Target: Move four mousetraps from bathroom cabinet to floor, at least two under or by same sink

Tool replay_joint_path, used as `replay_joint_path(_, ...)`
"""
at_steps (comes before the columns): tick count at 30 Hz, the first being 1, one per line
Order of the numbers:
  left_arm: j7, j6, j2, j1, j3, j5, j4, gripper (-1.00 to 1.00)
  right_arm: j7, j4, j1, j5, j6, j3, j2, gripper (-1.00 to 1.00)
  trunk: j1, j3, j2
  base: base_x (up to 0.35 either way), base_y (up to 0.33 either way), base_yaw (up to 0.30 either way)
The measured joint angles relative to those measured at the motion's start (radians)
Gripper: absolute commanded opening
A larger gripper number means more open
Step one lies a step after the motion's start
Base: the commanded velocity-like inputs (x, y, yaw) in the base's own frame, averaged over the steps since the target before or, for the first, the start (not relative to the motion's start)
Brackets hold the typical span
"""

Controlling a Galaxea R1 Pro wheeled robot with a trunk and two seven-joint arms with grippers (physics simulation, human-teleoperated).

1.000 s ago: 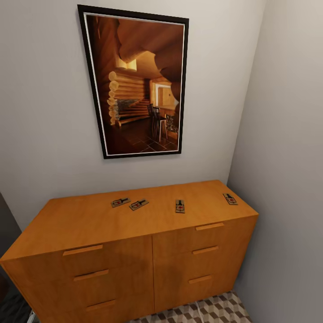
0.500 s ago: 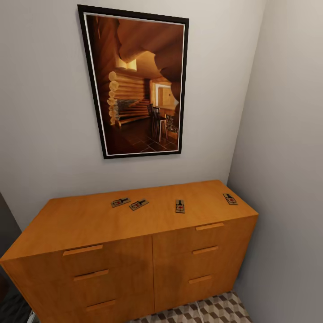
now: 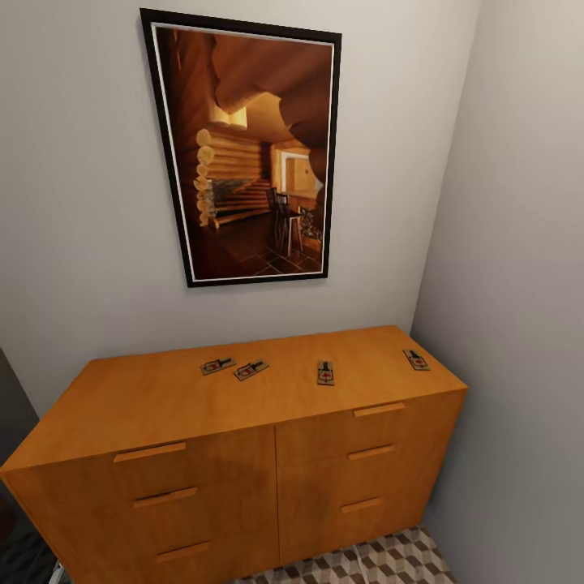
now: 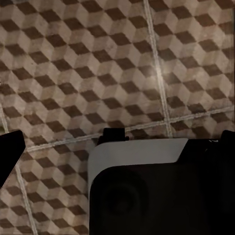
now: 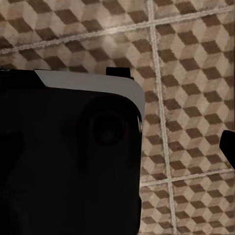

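From the head camera I look down on the cabinet (image 3: 243, 454), orange-brown wood, standing against a pale wall in a corner. All four mousetraps lie flat on its top, none touching another. Two sit close together toward my left: the left mousetrap (image 3: 217, 366) and the second mousetrap (image 3: 251, 370) just beside it. The third mousetrap (image 3: 325, 373) lies apart near the middle, lengthwise toward the wall. The fourth mousetrap (image 3: 416, 359) is well apart again, close to the top's right edge near the side wall. Above the cabinet hangs a framed picture (image 3: 247, 150) of a log-cabin interior. A strip of the bathroom floor (image 3: 381, 561) with its cube pattern shows at the foot of the cabinet.

My left wrist camera looks down on the same patterned floor with pale grout lines crossing; a dark body with a white panel, the robot base (image 4: 161, 188), lies beneath it. A dark tip at the edge may be a finger of the left gripper, but I cannot tell how wide it stands. My right wrist camera gives much the same: floor tiles, the dark and white body, one dark tip at the edge. I cannot tell the right gripper's opening either.
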Motion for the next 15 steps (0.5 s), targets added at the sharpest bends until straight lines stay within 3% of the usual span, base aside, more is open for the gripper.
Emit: replay_joint_path(15,-0.001,0.282,-0.001,0.0,-0.002,-0.001,-0.412,1.0,-0.002,-0.393,0.0,-0.001,0.299,-0.009,-0.005,1.0,0.0,0.0,0.0,0.0,0.0,0.0)
